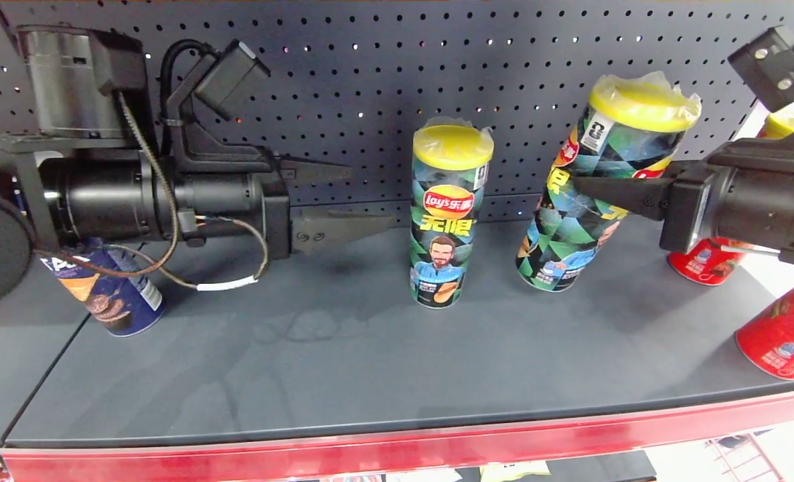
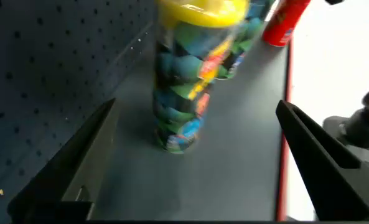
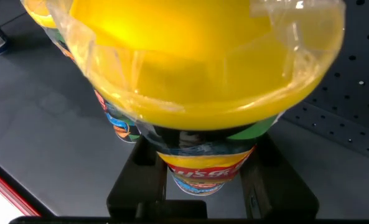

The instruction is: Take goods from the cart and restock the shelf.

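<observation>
While aslant, can (image 1: pixel 588 227) in right tool (image 1: pixel 604 187).

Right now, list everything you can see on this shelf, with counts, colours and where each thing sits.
Green-patterned cans: two, yellow lids; upright can mid-shelf, tilted can to its right.
Blue can: one, blue, shelf's left end, under the left arm.
Red cans: two, red, shelf's right end; one under the right arm, one nearer the front edge.
Shelf: one, dark grey with a red front edge.
Pegboard: one, dark grey, behind the shelf.
Left gripper: black, open, left of the upright can.
Right gripper: black, shut on the tilted can.
</observation>
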